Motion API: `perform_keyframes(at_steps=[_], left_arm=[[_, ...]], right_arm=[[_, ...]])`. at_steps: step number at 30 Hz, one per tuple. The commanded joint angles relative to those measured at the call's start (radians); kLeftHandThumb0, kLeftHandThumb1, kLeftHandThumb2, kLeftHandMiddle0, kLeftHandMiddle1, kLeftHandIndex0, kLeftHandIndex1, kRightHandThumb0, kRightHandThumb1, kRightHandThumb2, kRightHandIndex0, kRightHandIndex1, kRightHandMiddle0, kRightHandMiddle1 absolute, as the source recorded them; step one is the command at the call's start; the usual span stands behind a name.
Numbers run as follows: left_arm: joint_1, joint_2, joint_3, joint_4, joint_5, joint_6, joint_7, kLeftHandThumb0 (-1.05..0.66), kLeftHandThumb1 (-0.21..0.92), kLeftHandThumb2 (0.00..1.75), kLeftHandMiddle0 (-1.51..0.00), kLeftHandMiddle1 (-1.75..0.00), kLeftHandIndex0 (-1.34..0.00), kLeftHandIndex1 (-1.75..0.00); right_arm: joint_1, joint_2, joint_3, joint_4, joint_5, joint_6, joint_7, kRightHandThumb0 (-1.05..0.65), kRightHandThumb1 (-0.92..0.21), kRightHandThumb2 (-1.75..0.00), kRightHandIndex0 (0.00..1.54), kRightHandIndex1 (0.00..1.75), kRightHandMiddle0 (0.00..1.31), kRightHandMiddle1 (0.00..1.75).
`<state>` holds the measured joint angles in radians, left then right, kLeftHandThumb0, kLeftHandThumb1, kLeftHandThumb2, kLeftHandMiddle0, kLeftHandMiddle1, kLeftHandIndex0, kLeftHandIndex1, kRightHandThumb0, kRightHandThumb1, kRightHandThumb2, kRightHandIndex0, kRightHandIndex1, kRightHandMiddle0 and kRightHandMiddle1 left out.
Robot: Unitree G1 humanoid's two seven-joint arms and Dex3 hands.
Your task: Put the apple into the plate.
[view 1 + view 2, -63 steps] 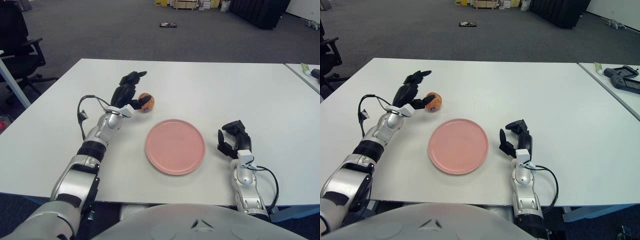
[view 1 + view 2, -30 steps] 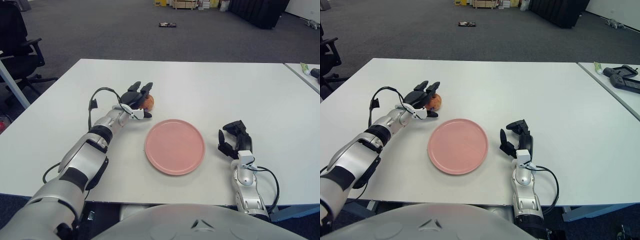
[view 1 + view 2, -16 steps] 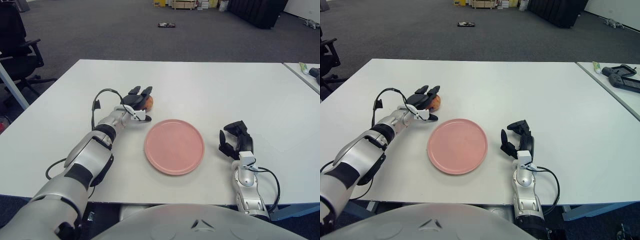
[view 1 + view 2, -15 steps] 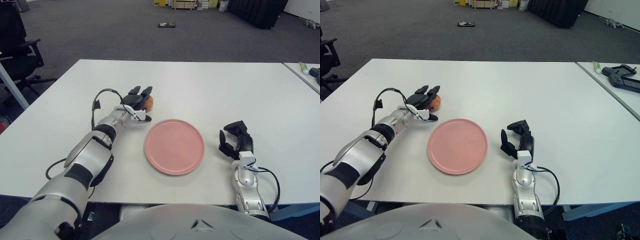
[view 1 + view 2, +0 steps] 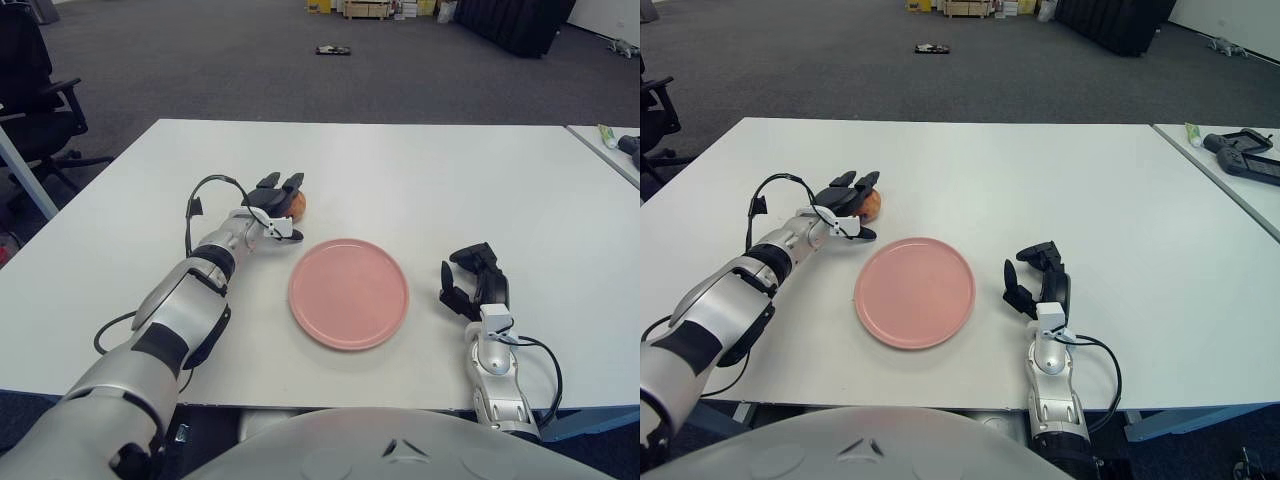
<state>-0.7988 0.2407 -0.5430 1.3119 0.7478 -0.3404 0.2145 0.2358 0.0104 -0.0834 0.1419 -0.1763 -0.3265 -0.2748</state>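
Observation:
An orange-red apple (image 5: 299,204) sits on the white table (image 5: 420,180), just beyond the upper-left rim of the pink plate (image 5: 348,293). My left hand (image 5: 277,206) is cupped against the apple's left side. Two dark fingers (image 5: 268,183) reach out straight over its top, and the thumb lies low on the near side toward the plate. Most of the apple is hidden behind the hand; its right edge shows. The plate holds nothing. My right hand (image 5: 472,281) shows to the right of the plate with its fingers curled and nothing in them.
A black office chair (image 5: 35,95) stands off the table's far left corner. A second table at the right carries a black device (image 5: 1243,152). Grey carpet with small items (image 5: 335,49) lies beyond the far edge.
The left hand came down from a raised pose and turned over the apple. In the last half second it has barely shifted. The right hand has not moved.

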Motion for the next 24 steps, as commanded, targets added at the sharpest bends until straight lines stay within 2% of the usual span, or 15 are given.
perform_keyframes(at_steps=[1,15,24], left_arm=[[-0.003,-0.008,-0.020,0.031,0.010,0.021,-0.041,-1.00,0.82,0.32,0.00,0.00,0.00,0.00],[-0.028,-0.013,-0.080,0.056,0.038,0.069,-0.104,-1.03,0.92,0.35,0.00,0.00,-0.02,-0.02],[-0.035,-0.012,-0.103,0.058,0.036,0.084,-0.129,-1.00,0.92,0.38,0.00,0.00,0.00,-0.26]], right_arm=[[-0.007,-0.008,-0.005,0.005,0.005,-0.016,0.002,-0.39,-0.64,-0.92,0.72,1.36,0.37,1.75],[-0.004,-0.006,-0.007,0.002,0.009,-0.031,0.003,-0.39,-0.63,-0.93,0.71,1.36,0.37,1.75],[-0.004,-0.004,-0.008,0.002,0.009,-0.035,0.002,-0.39,-0.63,-0.93,0.70,1.36,0.37,1.75]])
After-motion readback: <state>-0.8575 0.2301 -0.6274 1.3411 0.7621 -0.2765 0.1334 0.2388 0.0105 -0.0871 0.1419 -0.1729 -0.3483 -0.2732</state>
